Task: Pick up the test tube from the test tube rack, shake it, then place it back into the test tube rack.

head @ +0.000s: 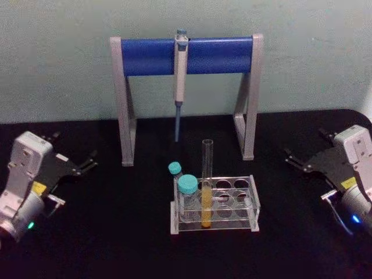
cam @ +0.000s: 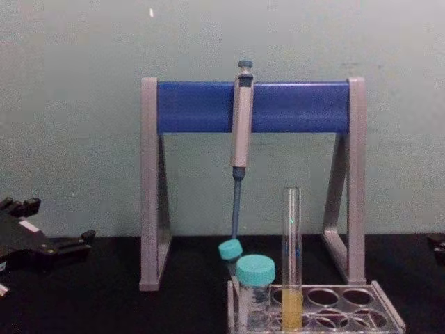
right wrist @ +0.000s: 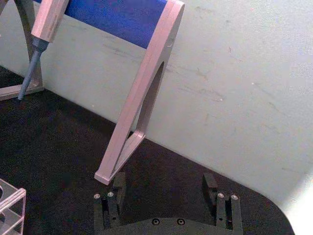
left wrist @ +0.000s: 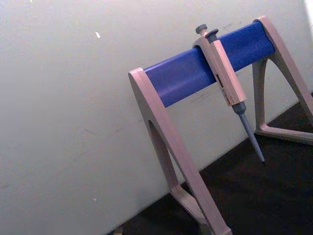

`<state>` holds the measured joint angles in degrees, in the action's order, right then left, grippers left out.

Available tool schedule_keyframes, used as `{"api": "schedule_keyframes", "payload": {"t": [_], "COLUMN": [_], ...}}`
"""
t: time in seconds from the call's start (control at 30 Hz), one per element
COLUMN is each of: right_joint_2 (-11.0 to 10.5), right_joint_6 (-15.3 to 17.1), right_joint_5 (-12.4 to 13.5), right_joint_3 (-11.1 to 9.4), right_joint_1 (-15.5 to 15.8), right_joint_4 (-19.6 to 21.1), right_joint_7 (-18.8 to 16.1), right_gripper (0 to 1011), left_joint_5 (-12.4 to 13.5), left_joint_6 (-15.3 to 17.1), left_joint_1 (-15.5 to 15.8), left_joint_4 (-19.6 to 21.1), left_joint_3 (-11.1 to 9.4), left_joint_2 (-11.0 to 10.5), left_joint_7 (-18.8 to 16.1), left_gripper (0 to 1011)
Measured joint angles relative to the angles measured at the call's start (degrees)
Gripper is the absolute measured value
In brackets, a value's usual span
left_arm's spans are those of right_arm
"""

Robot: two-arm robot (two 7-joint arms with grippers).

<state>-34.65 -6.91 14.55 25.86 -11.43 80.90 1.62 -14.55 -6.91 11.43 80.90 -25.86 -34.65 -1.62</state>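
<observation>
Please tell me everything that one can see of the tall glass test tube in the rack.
The test tube is a tall, thin tube of clear glass, open at the top. Yellow liquid fills its lower part; above that it looks empty. It stands upright in a hole of the clear test tube rack, beside a teal-capped vial, and rises well above both. The left hand and the right hand lie far off at the table's sides, not touching it.

Test tube [head: 207,168]: clear glossy glass. Test tube rack [head: 250,220]: clear, smooth plastic. Desk [head: 116,232]: matt black surface. Pipette stand [head: 221,55]: smooth matt plastic.
</observation>
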Motion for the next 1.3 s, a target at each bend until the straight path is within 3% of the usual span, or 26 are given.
{"api": "schedule_keyframes", "payload": {"t": [1.07,1.3], "right_joint_2": [0.0,-0.1], "right_joint_6": [0.0,0.6], "right_joint_5": [0.0,0.2], "right_joint_3": [0.0,-1.1], "right_joint_1": [0.0,1.4], "right_joint_4": [0.0,1.7], "right_joint_7": [0.0,-1.3], "right_gripper": [1000,1000], "left_joint_5": [0.0,0.0], "left_joint_6": [0.0,0.0], "left_joint_1": [0.0,0.0], "left_joint_4": [0.0,0.0], "left_joint_3": [0.0,0.0], "left_joint_2": [0.0,0.0], "left_joint_7": [0.0,0.0], "left_gripper": [1001,1001]}}
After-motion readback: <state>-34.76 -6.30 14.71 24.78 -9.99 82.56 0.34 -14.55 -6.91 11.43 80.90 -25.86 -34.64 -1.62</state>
